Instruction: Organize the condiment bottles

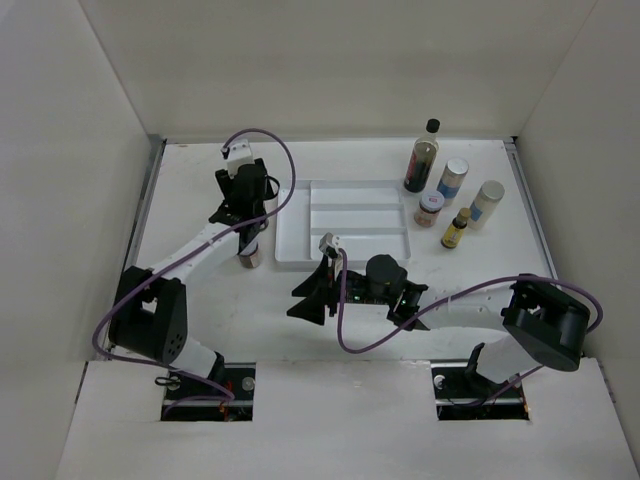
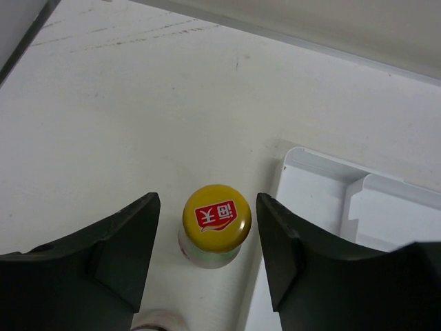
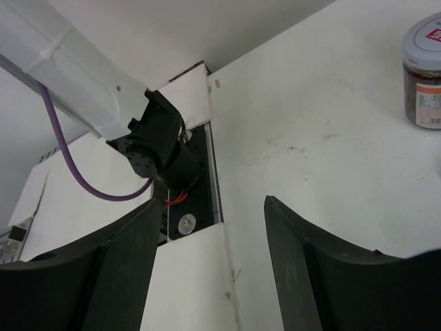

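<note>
Broadly, the white table (image 1: 200, 175) splits into two zones around the tray (image 1: 350, 240), which sits at centre frame with its compartments bare, so by my reading no bottle is sorted yet.

From the lower left of the top view the left arm (image 1: 190, 250) stretches up to a spot just left of the tray. The right arm (image 1: 470, 305) folds in from the lower right and lies low across the middle, below the tray, probably parked there to keep out of the way.

Five bottles cluster at the upper right, just beside the tray: the tall bottle (image 1: 421, 160), two shakers (image 1: 452, 181), a short jar (image 1: 430, 209) and the small dark bottle (image 1: 456, 230). They are well apart from either gripper.

The left gripper (image 2: 208, 207) is steeply tilted at the yellow-capped bottle (image 2: 216, 215), which stands upright on the table just left of the tray corner. Its jaws straddle the cap with a gap showing on both sides, so they are not gripping it. A pale cap (image 2: 157, 321) peeks in at the bottom edge, close enough to be bumped.

The right gripper (image 3: 210, 207) is spread and holds nothing, with a dark-filled jar (image 3: 422, 72) at the upper right of its view
</note>
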